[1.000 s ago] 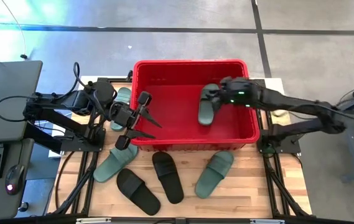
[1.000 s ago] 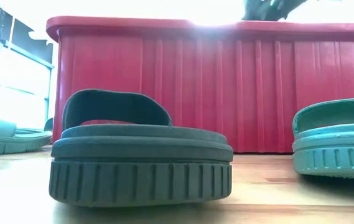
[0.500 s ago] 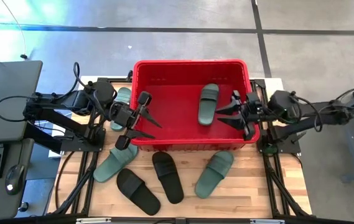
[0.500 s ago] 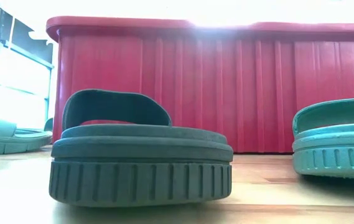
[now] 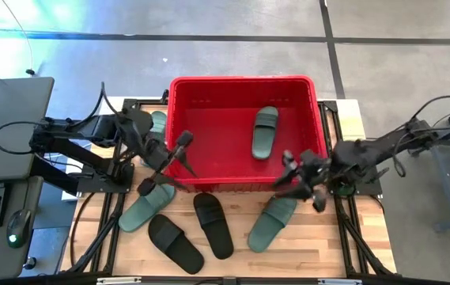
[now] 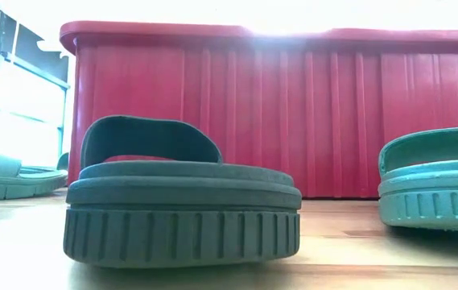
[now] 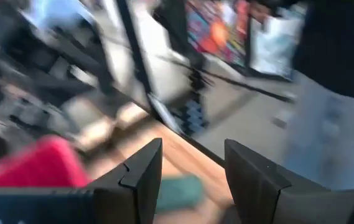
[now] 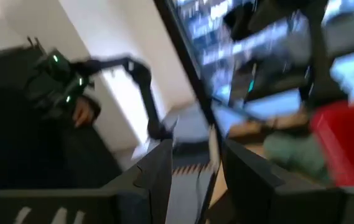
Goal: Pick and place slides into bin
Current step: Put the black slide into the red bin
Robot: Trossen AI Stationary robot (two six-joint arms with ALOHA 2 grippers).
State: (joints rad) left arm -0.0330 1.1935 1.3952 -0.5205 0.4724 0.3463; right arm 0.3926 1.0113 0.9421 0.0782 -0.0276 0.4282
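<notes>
**A:** What did you get off the left wrist?

**B:** You saw the left gripper [image 7: 192, 177] with its two dark fingers [image 7: 140, 174] spread apart and nothing held between them. Past them lay a strip of wooden table top [image 7: 183, 158], and a green slide [image 7: 178, 191] showed in the gap.

**A:** And the bin?

**B:** You caught a red corner of the bin [image 7: 37, 163] beside one finger. Everything beyond was smeared: dark frame posts, grey floor, a bright multicoloured patch you couldn't make out.
</notes>
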